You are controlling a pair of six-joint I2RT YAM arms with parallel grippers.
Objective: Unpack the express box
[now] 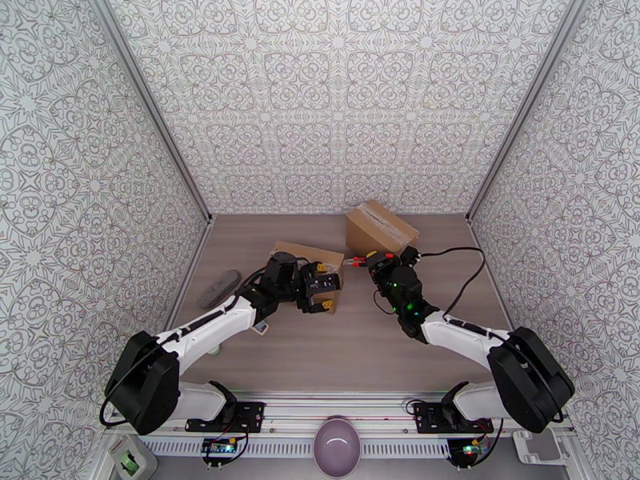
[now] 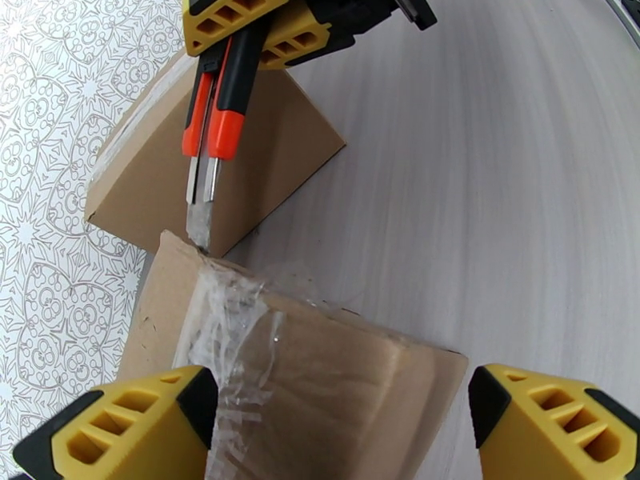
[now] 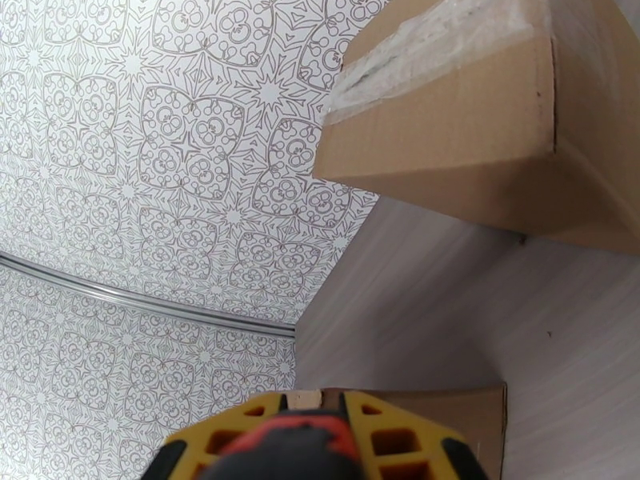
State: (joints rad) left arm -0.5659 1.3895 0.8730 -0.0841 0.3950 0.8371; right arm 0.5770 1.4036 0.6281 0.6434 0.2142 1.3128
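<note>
Top view: left gripper (image 1: 324,288) covers most of the near box (image 1: 304,254). The grey thing (image 1: 218,288) at far left is too small to identify, and the bowl (image 1: 336,450) is clipped by the bottom edge.
Left wrist: its fingers (image 2: 128,430) are cut off at the bottom, right gripper (image 2: 256,34) at the top. Utility knife (image 2: 216,114) tip sits at the box edge, contact unclear.
Right wrist: knife handle blurred, far box (image 3: 464,146) clipped top and right.
</note>
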